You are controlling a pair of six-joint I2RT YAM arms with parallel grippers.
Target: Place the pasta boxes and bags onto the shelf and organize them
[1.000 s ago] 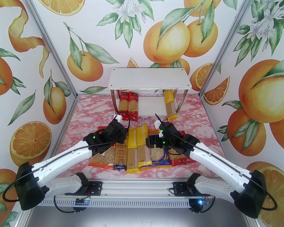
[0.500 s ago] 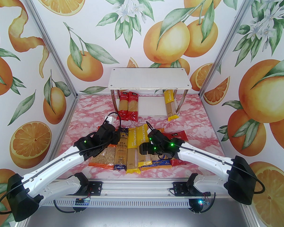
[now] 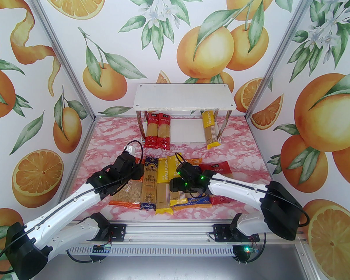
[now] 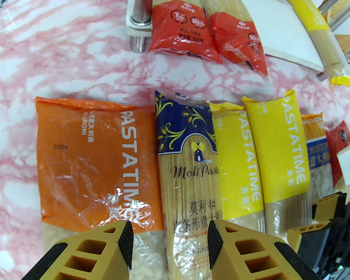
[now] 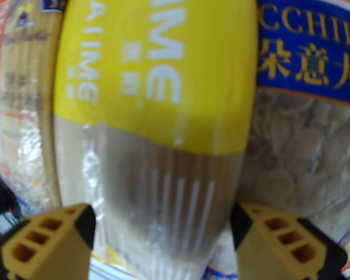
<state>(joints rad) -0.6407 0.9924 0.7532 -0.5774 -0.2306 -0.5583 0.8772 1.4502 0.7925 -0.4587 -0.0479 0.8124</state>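
The shelf (image 3: 183, 98) stands at the back; its lower board holds two red spaghetti packs (image 3: 158, 130) on the left and a yellow pack (image 3: 210, 130) on the right. The other packs lie side by side on the table: orange bag (image 4: 90, 156), dark blue pack (image 4: 189, 162), two yellow packs (image 3: 164, 185), blue bag (image 5: 303, 112), red bag (image 3: 218, 168). My left gripper (image 4: 169, 241) hangs open above the seam between the orange bag and the dark blue pack. My right gripper (image 5: 163, 232) is open, one finger on each side of the right yellow pack (image 5: 163, 83).
The shelf's top board (image 3: 163, 98) is bare, as is the middle of its lower board (image 3: 186, 130). Pink marble table (image 3: 110, 138) lies free between the shelf and the row of packs. Aluminium posts and printed walls close in both sides.
Both arms moved left over the row of packs. The right gripper came down astride the right yellow pack. No pack has moved.
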